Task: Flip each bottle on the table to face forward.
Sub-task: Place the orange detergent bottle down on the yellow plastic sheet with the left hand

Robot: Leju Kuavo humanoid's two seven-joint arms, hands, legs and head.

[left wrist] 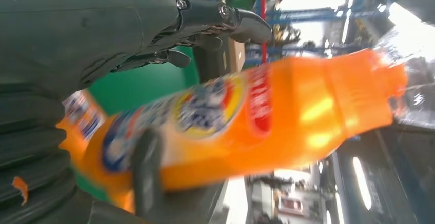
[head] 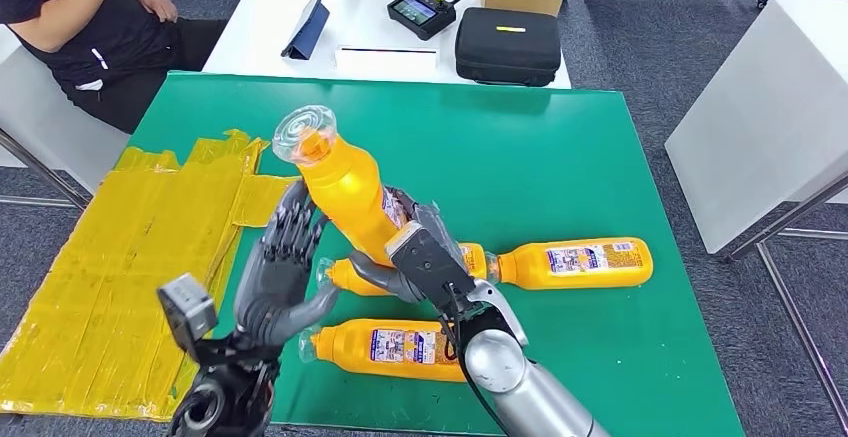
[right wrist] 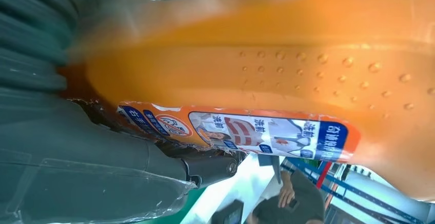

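Held bottle: an orange bottle with a clear cap was off the table, tilted, cap end up and away from the robot, its lower body inside the right hand.
Right hand: fingers were wrapped round the bottle's labelled lower part; the right wrist view showed the label largely uncovered beside the fingers.
Left hand: the left hand stood just beside the bottle, fingers spread and raised, holding nothing; whether its fingertips touched the plastic could not be told.
Bottles below the hands: three more orange bottles lay on the green table: one directly under the right hand, one nearer the robot, one out beyond the right hand.
Beyond: yellow taped sheet past the left hand; a seated person at the far side.
Risk: the grip sat low on a smooth, top-heavy bottle; turning it could likely let it slip and knock the bottle lying underneath.
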